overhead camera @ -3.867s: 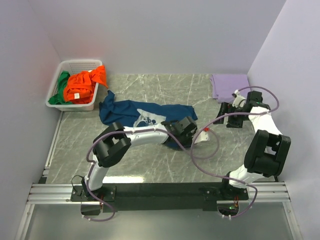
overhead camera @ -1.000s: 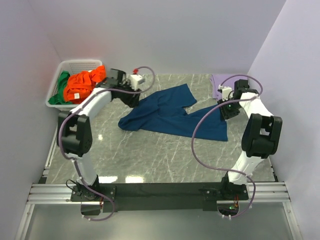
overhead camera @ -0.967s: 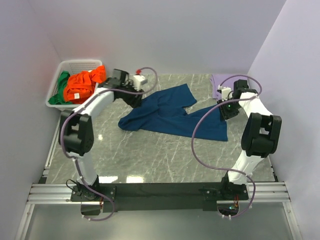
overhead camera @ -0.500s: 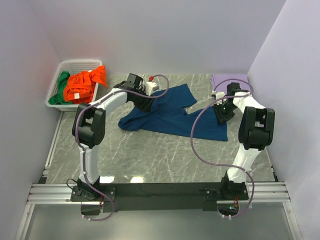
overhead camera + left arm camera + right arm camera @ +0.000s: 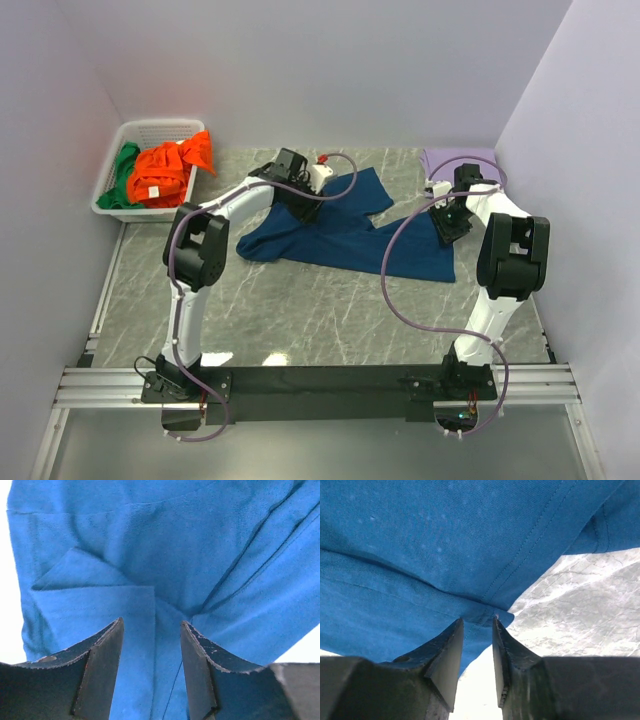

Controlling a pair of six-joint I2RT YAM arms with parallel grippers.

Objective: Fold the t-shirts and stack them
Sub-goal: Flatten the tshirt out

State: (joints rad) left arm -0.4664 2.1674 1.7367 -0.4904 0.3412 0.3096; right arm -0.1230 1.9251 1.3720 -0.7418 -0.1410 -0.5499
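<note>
The navy t-shirt [image 5: 340,228] lies spread and rumpled on the marble table, its folds filling the left wrist view [image 5: 175,540]. My left gripper [image 5: 303,203] hangs over the shirt's upper left part, jaws open with only cloth below them [image 5: 152,622]. My right gripper [image 5: 447,222] is at the shirt's right edge. Its jaws stand open with a narrower gap, and a hemmed corner of the shirt [image 5: 420,540] lies just at the tips [image 5: 477,620]. An orange t-shirt [image 5: 165,170] and a green one [image 5: 122,172] sit bunched in the basket.
The white slotted basket [image 5: 150,125] stands in the back left corner. A folded lavender cloth [image 5: 458,162] lies at the back right, just behind the right gripper. Purple cables loop from both arms over the table. Walls close in the left, back and right.
The left arm has swung right from beside the basket to over the shirt's upper left. The right gripper shifted slightly back and its jaws narrowed. The navy shirt has been spread out.
</note>
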